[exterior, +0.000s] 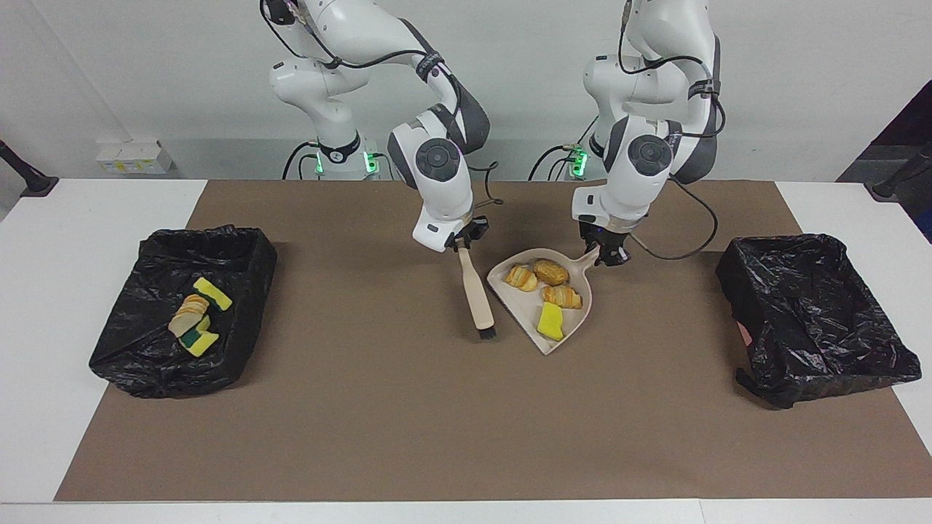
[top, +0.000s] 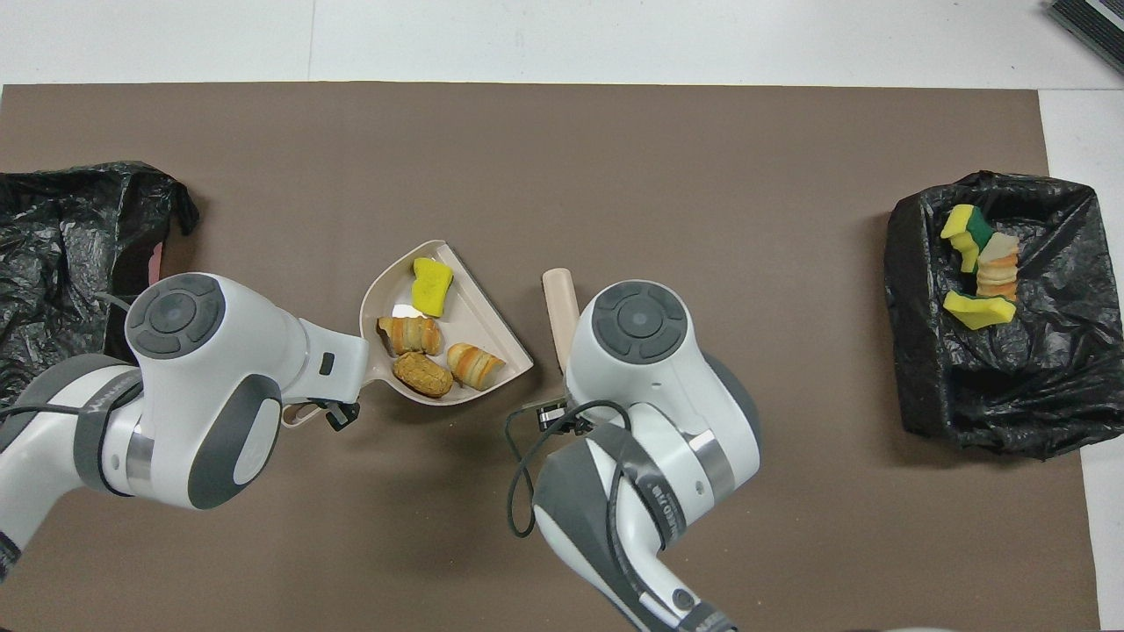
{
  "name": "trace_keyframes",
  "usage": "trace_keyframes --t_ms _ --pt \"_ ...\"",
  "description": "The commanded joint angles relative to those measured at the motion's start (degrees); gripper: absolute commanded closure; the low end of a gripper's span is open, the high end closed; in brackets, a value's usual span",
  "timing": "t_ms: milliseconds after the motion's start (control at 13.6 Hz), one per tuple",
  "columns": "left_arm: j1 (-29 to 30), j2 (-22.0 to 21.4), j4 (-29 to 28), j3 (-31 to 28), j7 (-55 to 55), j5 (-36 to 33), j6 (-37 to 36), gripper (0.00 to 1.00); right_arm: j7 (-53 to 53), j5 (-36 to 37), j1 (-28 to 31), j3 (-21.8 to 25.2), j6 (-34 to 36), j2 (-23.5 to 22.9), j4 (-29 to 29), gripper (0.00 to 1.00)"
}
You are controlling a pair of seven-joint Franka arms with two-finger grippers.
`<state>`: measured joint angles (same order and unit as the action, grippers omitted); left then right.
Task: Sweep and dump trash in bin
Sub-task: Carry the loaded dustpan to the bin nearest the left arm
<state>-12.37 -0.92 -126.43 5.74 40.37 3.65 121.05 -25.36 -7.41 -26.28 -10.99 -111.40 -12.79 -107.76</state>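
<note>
Gripping the dustpan's handle, our left gripper [exterior: 606, 255] was clamped shut on the beige dustpan [exterior: 567, 327] near the middle of the brown mat [exterior: 408, 407]. Our right gripper [exterior: 464, 244] was closed on the handle of the brush [exterior: 477, 295], which hung just beside the pan, apart from it, bristles down toward the mat. We saw the trash [exterior: 547, 285] lying in the pan: three golden-brown rolls and one yellow sponge chunk. More sponge and roll pieces [exterior: 196, 314] lay in the black-lined bin [exterior: 145, 364] at the right arm's end; another black-lined bin [exterior: 815, 320] sat at the left arm's end.
</note>
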Motion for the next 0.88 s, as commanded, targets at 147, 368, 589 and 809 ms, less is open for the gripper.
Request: trace_keyframes --t_ms 147,368,589,809 --pt "6.46 -5.49 2.23 -0.02 -4.68 0.84 -5.90 1.00 -18.90 1.69 -10.52 -0.35 -5.31 2.24 -4.91 1.00" --pt "11.47 -5.94 6.79 -0.37 -5.12 0.84 -10.12 1.00 -23.92 0.99 -14.13 -0.53 -5.58 3.04 -5.97 1.00" --pt "18.41 -5.32 11.81 -0.38 -4.69 0.75 -14.87 1.00 -27.99 0.90 -15.91 -0.53 -7.35 2.42 -8.08 1.00" --pt "26.15 -4.80 14.45 -0.46 -3.46 0.40 -17.60 1.00 -27.64 0.82 -15.21 -0.53 -7.08 1.81 -7.03 0.59"
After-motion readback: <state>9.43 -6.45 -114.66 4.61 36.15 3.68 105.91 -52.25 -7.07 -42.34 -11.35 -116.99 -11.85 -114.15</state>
